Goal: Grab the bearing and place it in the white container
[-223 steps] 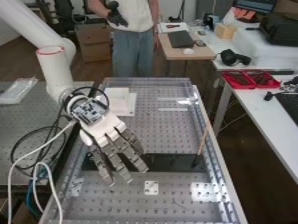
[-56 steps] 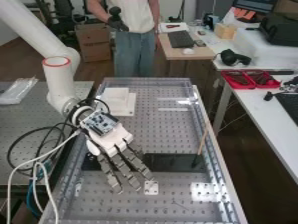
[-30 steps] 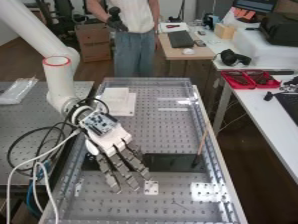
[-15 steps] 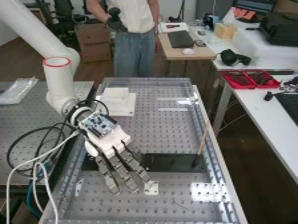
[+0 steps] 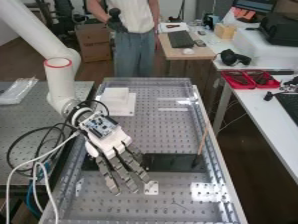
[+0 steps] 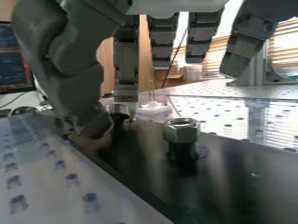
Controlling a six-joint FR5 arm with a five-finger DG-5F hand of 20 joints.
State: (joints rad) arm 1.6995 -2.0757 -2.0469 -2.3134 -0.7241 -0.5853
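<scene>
- You have the robot hand (image 5: 110,145) over the tabletop (image 5: 163,137), nearer the high view's left rail (image 5: 64,184) than its right rail (image 5: 226,172).
- To its right you see the dark strip (image 5: 169,162) run on toward a wooden stick (image 5: 202,142), which slants beside the right rail.
- Mind the small white plate (image 5: 151,188), just beside the fingertips in that view.
- Black cables (image 5: 14,145) loop beside the arm, outside the left rail.
- In the wrist view, your robot hand is wide, its fingers (image 6: 199,37) mostly straight and its thumb (image 6: 83,95) bent in toward the nearest one; you can't tell whether those two touch.
- Your likely target, a metal hex-topped piece (image 6: 181,131), stands upright on the strip, apart from the thumb and near the strip's edge; you can't be sure it is the bearing.
- The white container (image 5: 116,94) sits toward the tabletop's far left corner, well apart from the robot hand; you can't make out what is inside.
</scene>
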